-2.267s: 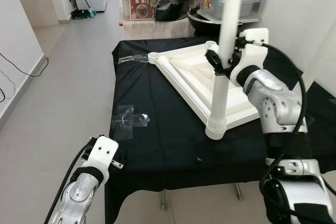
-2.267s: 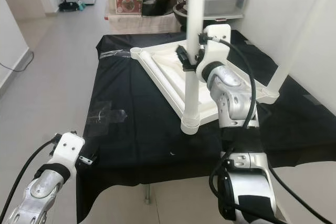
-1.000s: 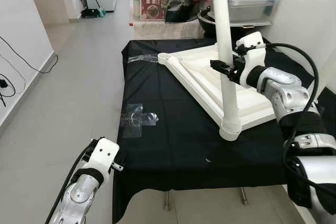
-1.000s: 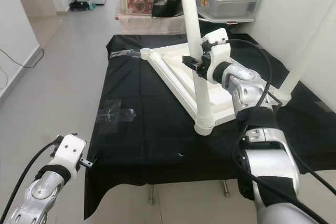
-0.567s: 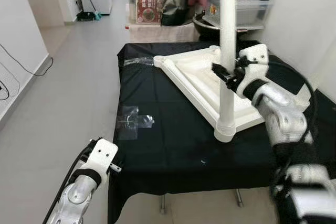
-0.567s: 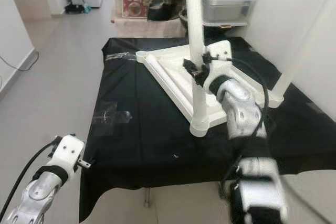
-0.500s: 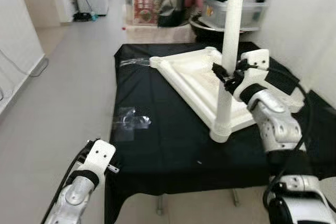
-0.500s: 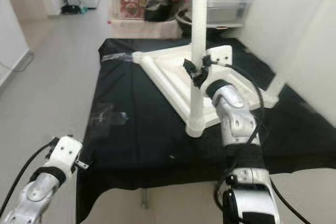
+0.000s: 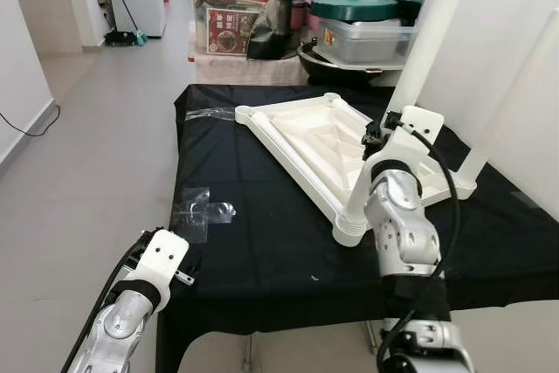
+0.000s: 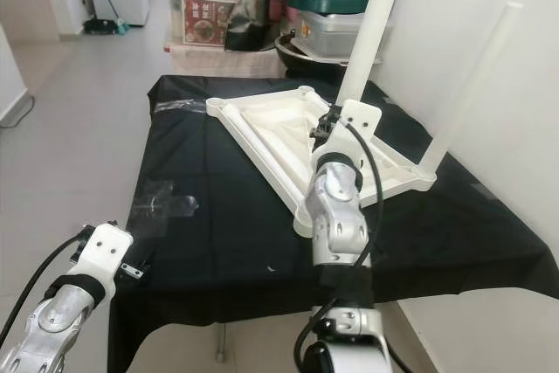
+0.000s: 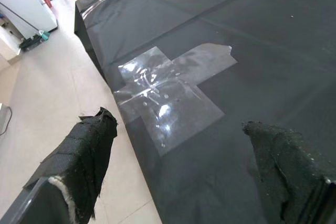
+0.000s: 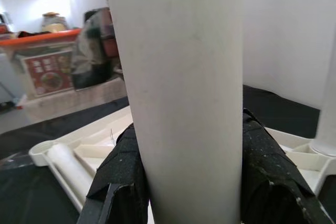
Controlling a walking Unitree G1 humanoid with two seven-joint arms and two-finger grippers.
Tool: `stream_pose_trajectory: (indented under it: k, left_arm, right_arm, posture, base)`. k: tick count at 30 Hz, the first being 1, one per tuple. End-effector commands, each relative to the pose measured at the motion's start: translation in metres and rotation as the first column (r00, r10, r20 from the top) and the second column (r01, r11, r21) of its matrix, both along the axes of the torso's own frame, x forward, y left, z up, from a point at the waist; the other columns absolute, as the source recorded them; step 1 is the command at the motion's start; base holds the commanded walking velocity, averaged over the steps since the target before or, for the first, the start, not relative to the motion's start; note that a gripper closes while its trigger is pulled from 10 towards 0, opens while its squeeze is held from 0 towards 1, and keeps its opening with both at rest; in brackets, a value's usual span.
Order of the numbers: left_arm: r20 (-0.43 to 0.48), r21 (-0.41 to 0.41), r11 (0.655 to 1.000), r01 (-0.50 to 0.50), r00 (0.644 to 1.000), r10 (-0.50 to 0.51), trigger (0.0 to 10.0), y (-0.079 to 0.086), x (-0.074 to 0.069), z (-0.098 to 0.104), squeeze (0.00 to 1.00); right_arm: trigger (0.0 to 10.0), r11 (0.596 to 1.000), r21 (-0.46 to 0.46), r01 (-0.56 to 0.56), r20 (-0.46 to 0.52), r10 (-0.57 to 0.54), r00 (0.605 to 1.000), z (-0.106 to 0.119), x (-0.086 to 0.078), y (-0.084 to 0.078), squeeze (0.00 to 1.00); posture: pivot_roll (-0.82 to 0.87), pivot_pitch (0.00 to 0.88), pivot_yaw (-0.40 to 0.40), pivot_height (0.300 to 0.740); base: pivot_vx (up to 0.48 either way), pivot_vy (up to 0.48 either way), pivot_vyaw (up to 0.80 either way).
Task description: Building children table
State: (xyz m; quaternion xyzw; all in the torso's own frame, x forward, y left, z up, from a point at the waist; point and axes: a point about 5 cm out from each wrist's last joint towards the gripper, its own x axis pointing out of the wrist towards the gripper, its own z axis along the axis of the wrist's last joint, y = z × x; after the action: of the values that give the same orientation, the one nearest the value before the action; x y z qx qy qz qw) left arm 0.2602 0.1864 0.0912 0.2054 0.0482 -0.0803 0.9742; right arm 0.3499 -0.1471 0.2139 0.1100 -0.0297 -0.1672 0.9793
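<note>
The white children's table top lies upside down on a table covered in black cloth. A white leg stands in the top's nearest corner socket and leans to the right. My right gripper is shut on this leg about halfway up. In the right wrist view the leg sits between both black fingers. A second white leg stands at the right corner. My left gripper hangs open by the table's front left edge, holding nothing.
A cross of clear tape is stuck on the cloth near the left edge. Storage boxes and a pot with a green lid stand behind the table. A white wall runs close on the right. Grey floor lies to the left.
The camera has shifted and the table sits lower in view. The gripped leg now leans to the right instead of standing near upright. My left arm has stayed low.
</note>
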Motion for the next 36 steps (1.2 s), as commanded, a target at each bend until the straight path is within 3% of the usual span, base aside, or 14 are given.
stream_pose_trajectory:
  k: [1,5,13,14,21,31,32,33,34,36]
  left_arm:
    - [-0.009,0.012,1.0,-0.004,1.0,0.004,10.0,0.001,0.0,-0.002,0.0]
    - [-0.005,0.006,1.0,-0.018,1.0,0.018,10.0,0.001,0.0,-0.001,0.0]
    - [-0.006,0.003,1.0,-0.016,1.0,0.016,10.0,-0.001,0.0,-0.002,0.0]
    - [-0.006,0.004,1.0,-0.015,1.0,0.015,10.0,-0.001,0.001,-0.002,0.0]
    - [-0.007,0.008,1.0,-0.01,1.0,0.01,10.0,-0.001,0.003,-0.002,0.0]
    - [-0.006,0.008,1.0,-0.006,1.0,0.006,10.0,-0.002,0.005,-0.003,0.0]
    - [-0.005,0.009,1.0,-0.006,1.0,0.006,10.0,-0.002,0.005,-0.003,0.0]
    - [-0.005,0.009,1.0,-0.006,1.0,0.006,10.0,-0.002,0.005,-0.003,0.0]
    - [-0.005,0.009,1.0,-0.007,1.0,0.007,10.0,-0.001,0.005,-0.003,0.0]
    - [-0.005,0.009,1.0,-0.007,1.0,0.007,10.0,-0.001,0.005,-0.003,0.0]
  right_arm:
    - [0.0,0.988,0.135,0.071,-0.238,-0.038,0.971,-0.051,-0.007,-0.002,0.0]
    - [0.0,0.977,0.113,0.18,-0.256,-0.147,0.955,-0.046,-0.008,-0.003,0.0]
    - [0.0,0.977,0.117,0.177,-0.271,-0.14,0.952,-0.045,-0.009,0.007,0.0]
    - [10.0,0.982,0.128,0.141,-0.279,-0.101,0.955,-0.046,-0.009,0.01,0.0]
    - [10.0,0.99,0.122,0.074,-0.254,-0.04,0.966,-0.038,-0.011,0.015,0.0]
    - [10.0,0.991,0.119,0.058,-0.216,-0.031,0.976,-0.025,-0.011,0.017,0.0]
    - [10.0,0.989,0.137,0.052,-0.203,-0.023,0.979,-0.024,-0.011,0.017,0.69]
    - [10.0,0.989,0.137,0.052,-0.203,-0.023,0.979,-0.024,-0.011,0.017,0.69]
    - [10.0,0.988,0.151,0.043,-0.185,-0.015,0.983,-0.021,-0.012,0.017,1.0]
    - [10.0,0.988,0.151,0.042,-0.181,-0.014,0.983,-0.02,-0.012,0.017,1.0]
  posture:
    - [0.09,0.0,-0.044,0.74]
    - [0.08,0.0,-0.044,0.74]
    - [0.08,0.0,-0.04,0.74]
    - [0.08,0.0,-0.037,0.74]
    - [0.07,0.0,-0.035,0.74]
    - [0.07,0.0,-0.036,0.74]
    - [0.07,0.0,-0.036,0.74]
    - [0.07,0.0,-0.036,0.74]
    - [0.07,0.0,-0.036,0.74]
    - [0.07,0.0,-0.036,0.74]
  base:
    - [0.0,0.0,0.0]
    - [0.0,0.0,0.0]
    - [0.0,0.0,0.0]
    - [0.0,0.0,0.0]
    - [0.0,0.0,0.0]
    - [0.0,0.0,0.0]
    - [0.0,0.0,0.0]
    - [0.0,0.0,0.0]
    - [0.0,0.0,0.0]
    - [0.0,0.0,0.0]
